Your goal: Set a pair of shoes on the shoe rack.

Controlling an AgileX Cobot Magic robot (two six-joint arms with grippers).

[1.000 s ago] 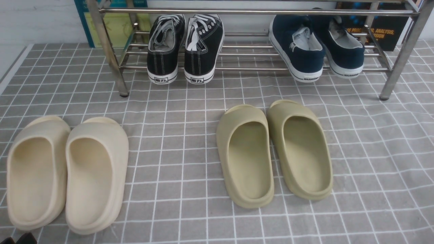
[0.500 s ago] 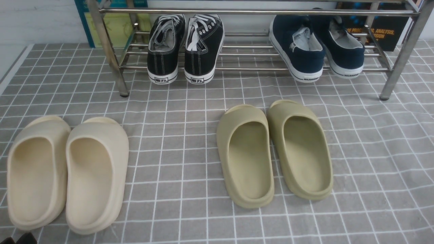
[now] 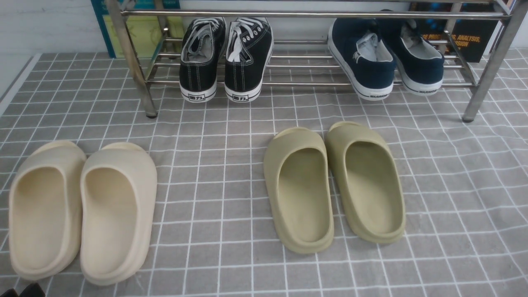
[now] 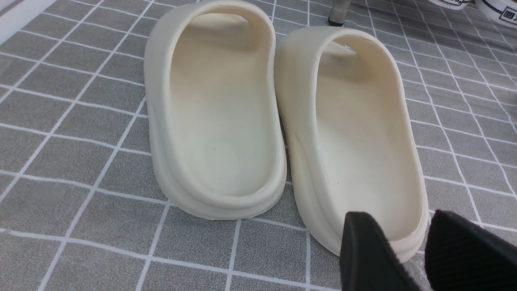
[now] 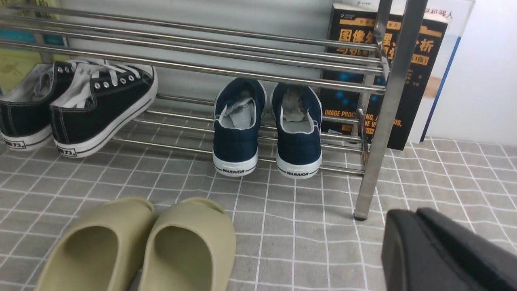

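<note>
The pair of shoes, two navy slip-ons [image 3: 365, 66] with white soles, rests on the lower rods of the shoe rack [image 3: 313, 14] at its right end, heels toward me. They also stand side by side in the right wrist view, the navy pair [image 5: 238, 135] just inside the rack's steel leg [image 5: 383, 121]. My right gripper [image 5: 420, 230] hangs shut and empty over the cloth in front of that leg. My left gripper [image 4: 412, 250] is open, its black fingers in the air short of a cream slide's heel [image 4: 363, 133] without holding it; only its tip [image 3: 24, 291] shows in the front view.
Black lace-up sneakers [image 3: 225, 57] sit on the rack's left part. A cream pair of slides [image 3: 78, 210] and an olive pair [image 3: 334, 185] lie on the grey checked cloth [image 3: 206, 144]. A black book [image 5: 408, 68] leans behind the rack's right end.
</note>
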